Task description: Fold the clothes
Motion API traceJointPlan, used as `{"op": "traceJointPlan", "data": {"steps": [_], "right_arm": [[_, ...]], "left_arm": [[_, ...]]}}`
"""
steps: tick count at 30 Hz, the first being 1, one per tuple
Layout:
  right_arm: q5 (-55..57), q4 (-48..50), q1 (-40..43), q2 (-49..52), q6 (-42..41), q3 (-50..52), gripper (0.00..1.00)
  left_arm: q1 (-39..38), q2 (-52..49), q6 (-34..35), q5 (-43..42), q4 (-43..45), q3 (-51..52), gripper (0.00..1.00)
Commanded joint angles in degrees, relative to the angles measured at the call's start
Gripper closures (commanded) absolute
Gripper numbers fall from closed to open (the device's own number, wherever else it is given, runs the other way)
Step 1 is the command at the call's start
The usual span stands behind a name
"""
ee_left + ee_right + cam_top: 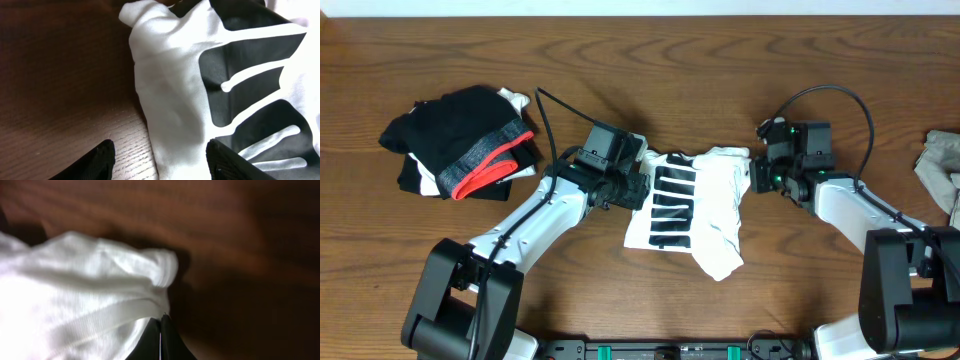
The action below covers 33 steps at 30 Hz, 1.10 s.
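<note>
The clothes, a white T-shirt [718,205] with black block lettering, lie crumpled at the table's centre. My left gripper [636,190] sits at the shirt's left edge. In the left wrist view it is open [160,162], one finger [102,161] over bare wood and the other over the print, with the white shirt edge [170,85] between them. My right gripper [757,176] is at the shirt's upper right corner. In the right wrist view its fingers [161,337] are pressed together at the hem of the white fabric [75,295].
A pile of black garments with a grey-and-red band [462,142] lies at the left of the wooden table [820,60]. A small grey-beige cloth [940,165] sits at the right edge.
</note>
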<state>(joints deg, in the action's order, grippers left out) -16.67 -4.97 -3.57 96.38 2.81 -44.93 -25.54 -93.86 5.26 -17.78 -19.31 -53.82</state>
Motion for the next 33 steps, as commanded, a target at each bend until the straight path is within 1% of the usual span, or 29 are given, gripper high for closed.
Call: {"op": "traceJointPlan", "data": {"steps": [1, 4, 9, 11, 14, 16, 18, 19, 20, 21, 22, 25, 27, 28, 30, 33], "right_arm": [[-1.4, 2.0, 1.2, 0.3, -0.2, -1.4, 0.99], [-4.0, 3.6, 1.9, 0.3, -1.3, -3.1, 0.99], [-3.8, 6.3, 2.2, 0.3, -2.1, -3.9, 0.99], [-1.2, 7.5, 2.2, 0.3, -3.0, -3.9, 0.98], [4.2, 8.4, 2.2, 0.3, -6.5, -3.9, 0.93], [6.0, 8.4, 2.2, 0.3, -7.5, -3.9, 0.85], [7.0, 7.2, 2.2, 0.3, -7.6, -3.9, 0.66], [8.3, 6.1, 2.2, 0.3, -8.8, -3.9, 0.56], [9.5, 4.9, 2.2, 0.3, -10.1, -3.9, 0.43], [10.0, 3.8, 2.3, 0.3, -10.9, -3.9, 0.36], [10.0, 2.4, 2.5, 0.3, -11.3, -3.9, 0.32], [6.0, -1.2, 2.6, 0.3, -12.5, -3.9, 0.30], [0.2, -3.1, 2.5, 0.3, -12.5, -3.9, 0.30], [-3.6, -3.9, 2.5, 0.3, -12.5, -3.9, 0.32], [-11.7, -5.3, 2.4, 0.3, -12.4, -3.9, 0.40], [-19.1, -7.4, 2.3, 0.3, -12.5, -3.9, 0.47]], "left_arm": [[0.2, -0.5, -0.7, 0.5, -0.4, 0.0, 0.39], [0.2, -0.5, -0.7, 0.5, -1.0, 0.0, 0.39], [0.2, -0.5, -0.8, 0.5, -1.0, 0.0, 0.39], [0.2, -0.5, -0.8, 0.5, -1.0, 0.0, 0.39], [0.2, -0.5, -0.8, 0.5, -1.0, 0.0, 0.39], [0.2, -0.5, -0.7, 0.5, -1.0, 0.0, 0.38], [0.2, -0.5, -0.3, 0.5, -1.0, 0.0, 0.37], [0.2, -0.5, 0.5, 0.5, -1.0, 0.0, 0.32], [0.3, -0.5, 2.0, 0.5, -0.9, 0.0, 0.28], [0.5, -0.4, 4.0, 0.5, -0.7, 0.0, 0.25], [0.8, -0.3, 7.1, 0.5, -0.4, 0.0, 0.19], [2.3, -0.3, 14.8, -0.2, 1.5, 0.0, 0.10], [3.7, -0.3, 18.3, -4.0, 3.2, 0.0, 0.08], [4.3, -0.3, 19.4, -6.8, 4.2, 0.0, 0.06], [5.0, -0.4, 20.4, -10.2, 5.8, 0.0, 0.01], [5.1, -0.5, 21.1, -10.4, 4.6, 0.1, 0.02]]}}
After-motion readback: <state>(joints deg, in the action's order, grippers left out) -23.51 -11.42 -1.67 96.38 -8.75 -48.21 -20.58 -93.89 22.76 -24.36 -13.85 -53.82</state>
